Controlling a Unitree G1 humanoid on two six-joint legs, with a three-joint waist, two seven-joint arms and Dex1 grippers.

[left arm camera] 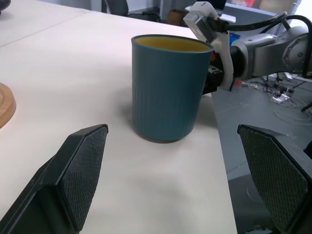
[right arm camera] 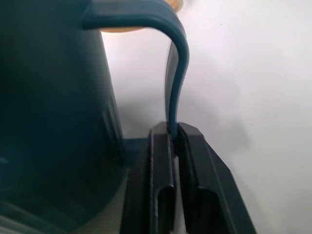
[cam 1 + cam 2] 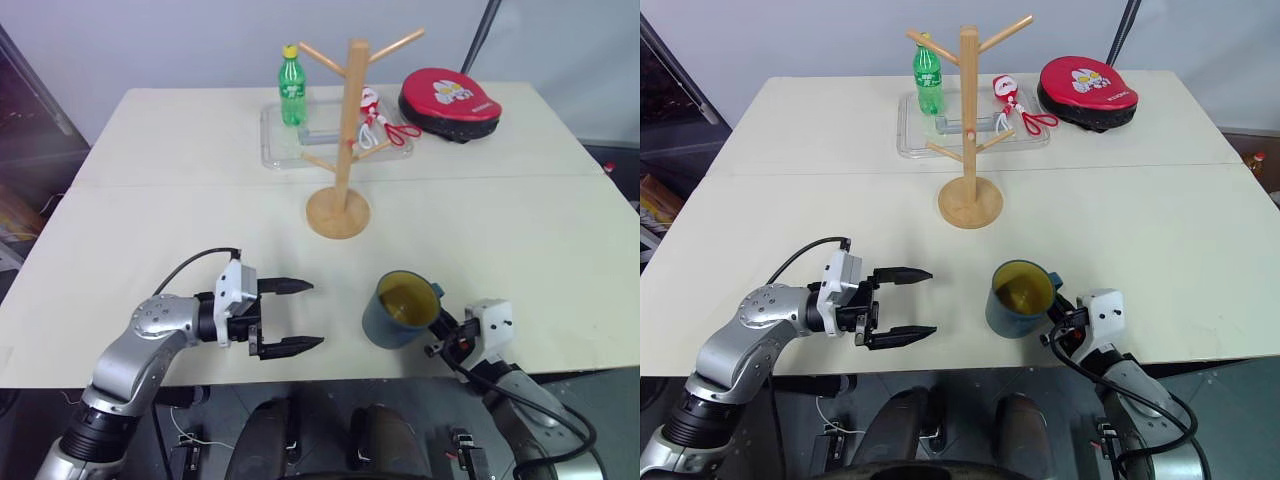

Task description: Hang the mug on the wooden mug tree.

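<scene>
Item: the mug (image 3: 402, 310), dark blue-grey with yellow inside, upright on the bench (image 3: 180, 220) near its front edge, well short of the wooden mug tree (image 3: 345, 150). Right gripper (image 2: 174, 139): jaws pinched narrow on the thin handle loop (image 2: 178, 63) alone. Left gripper (image 3: 290, 317): jaws wide, empty, level beside the mug, apart from it. Risks: so slim a hold on the handle may let the mug swing or slip once lifted; a tilted mug could miss the angled pegs or knock the tree over.
</scene>
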